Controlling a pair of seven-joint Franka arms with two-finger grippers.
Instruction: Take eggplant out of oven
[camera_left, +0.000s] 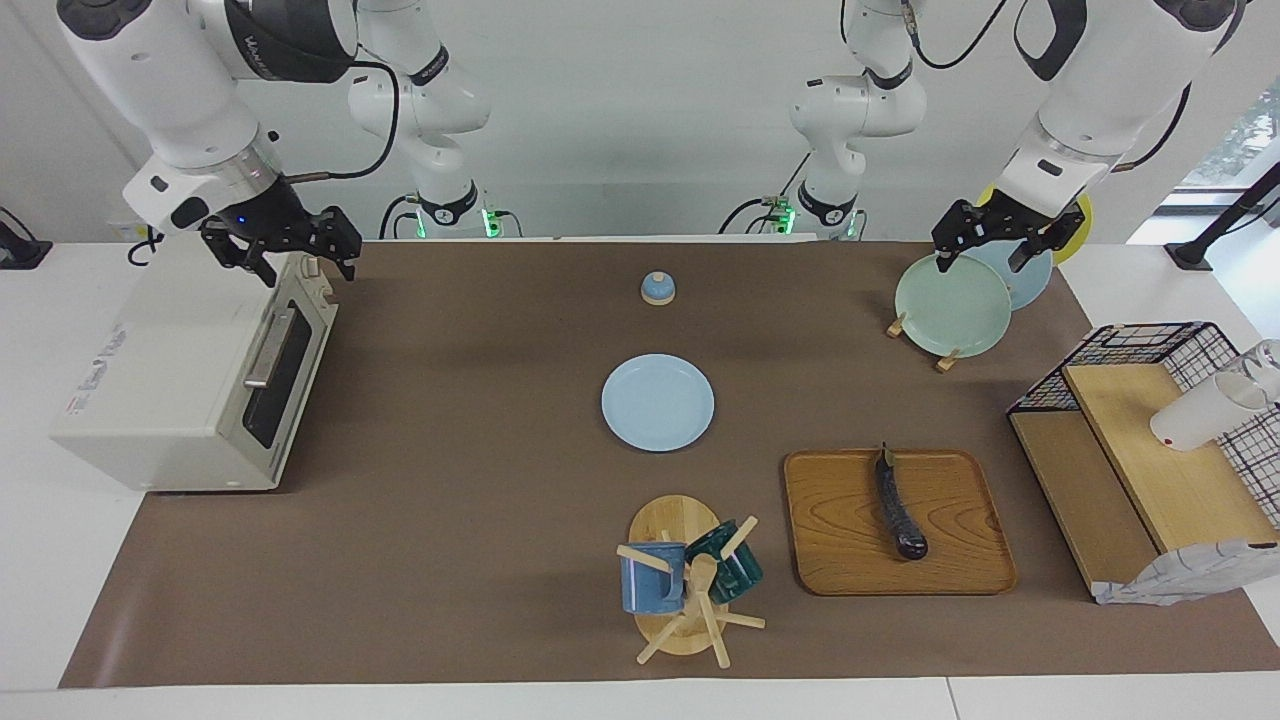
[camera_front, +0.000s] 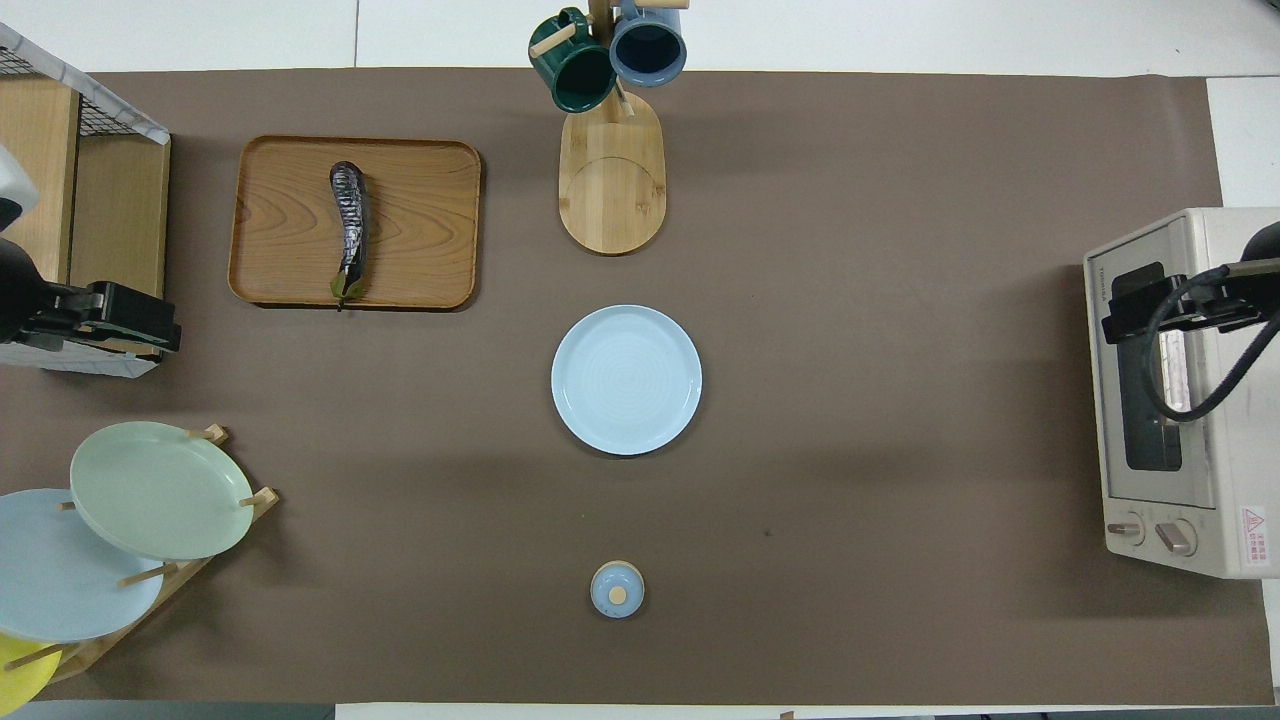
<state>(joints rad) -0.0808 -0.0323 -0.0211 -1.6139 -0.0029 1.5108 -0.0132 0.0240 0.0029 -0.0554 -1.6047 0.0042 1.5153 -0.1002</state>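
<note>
The slim dark eggplant (camera_left: 900, 510) (camera_front: 349, 230) lies lengthwise on a wooden tray (camera_left: 840, 540) (camera_front: 420, 220) toward the left arm's end of the table. At the right arm's end stands the off-white oven (camera_left: 180, 380) (camera_front: 1200, 520) with its glass door shut. My right gripper (camera_left: 300, 265) (camera_front: 1120, 305) hangs open just over the oven's top front edge, above the door, holding nothing. My left gripper (camera_left: 978, 262) (camera_front: 165, 325) is raised and open over the plate rack, also holding nothing.
A light blue plate (camera_left: 658, 402) lies mid-table. A mug tree (camera_left: 685, 580) with two mugs stands beside the tray. A small blue lid (camera_left: 657, 288) sits nearer the robots. The plate rack (camera_left: 955, 305) and a wire-and-wood shelf (camera_left: 1130, 450) fill the left arm's end.
</note>
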